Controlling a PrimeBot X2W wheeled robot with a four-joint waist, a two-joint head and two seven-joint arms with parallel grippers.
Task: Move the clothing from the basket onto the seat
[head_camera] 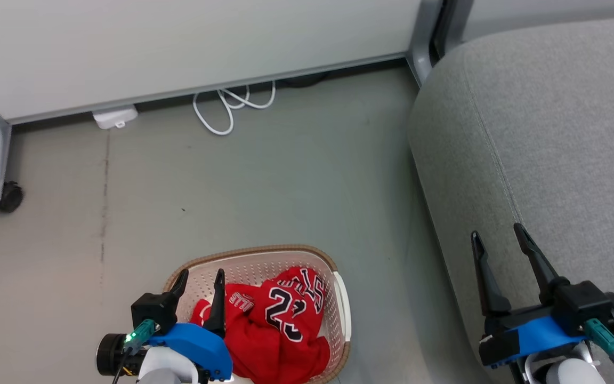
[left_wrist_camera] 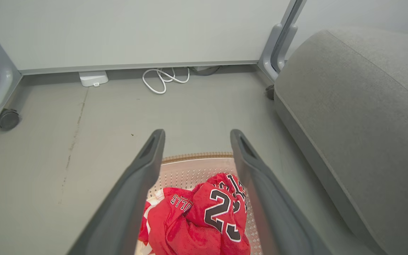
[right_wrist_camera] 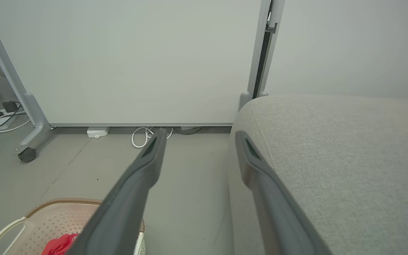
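progress: I judge this at the start. No cloth is on the seat [head_camera: 552, 133] yet, and all the red I can see sits in the basket [head_camera: 264, 252].
left to do: everything, i.e. grab, lift out, carry over to the seat and drop, likely more than once.
clothing place: the clothing [head_camera: 272, 320] is heaped inside the basket against its near and seat-side walls. The far wall is bare.
clothing look: thin bright red fabric, crumpled and folded over itself. A black 23 with white outline faces up, with lettering beside it and white trim at the left fold. I can't tell where one piece ends and the next starts.
basket place: on the floor [head_camera: 285, 176], just beside the seat's front edge, not touching it.
left gripper [head_camera: 202, 273]: fingers parted, holding nothing, over the basket's left rim with its tips above the heap's edge.
right gripper [head_camera: 496, 230]: fingers spread wide, holding nothing, over the seat's front edge, well apart from the cloth.
handling guess: the limp fabric will probably drape and drag, and a pinch may lift both pieces together.
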